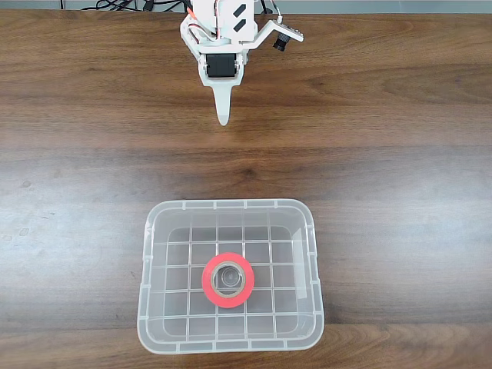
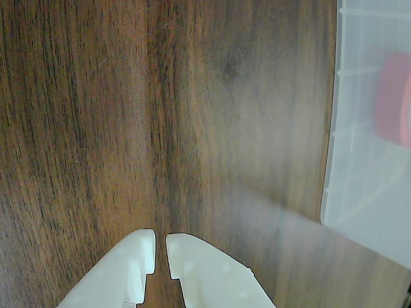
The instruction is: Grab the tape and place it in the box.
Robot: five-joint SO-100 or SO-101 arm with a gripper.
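The red tape [image 1: 228,280] lies flat on the grid bottom of the clear box [image 1: 151,254], near its middle, pale core facing up. In the wrist view the tape [image 2: 393,99] shows as a red blur through the box wall [image 2: 334,160] at the right edge. My white gripper [image 1: 223,117] hangs over bare table near the far edge, well away from the box. In the wrist view the gripper [image 2: 160,247] points up from the bottom edge, its fingertips [image 2: 142,251] nearly touching with nothing between them.
The dark wooden table [image 1: 400,154] spreads on all sides of the box. Black cables [image 1: 131,6] lie along the far edge behind the arm's base. The box stands close to the near table edge.
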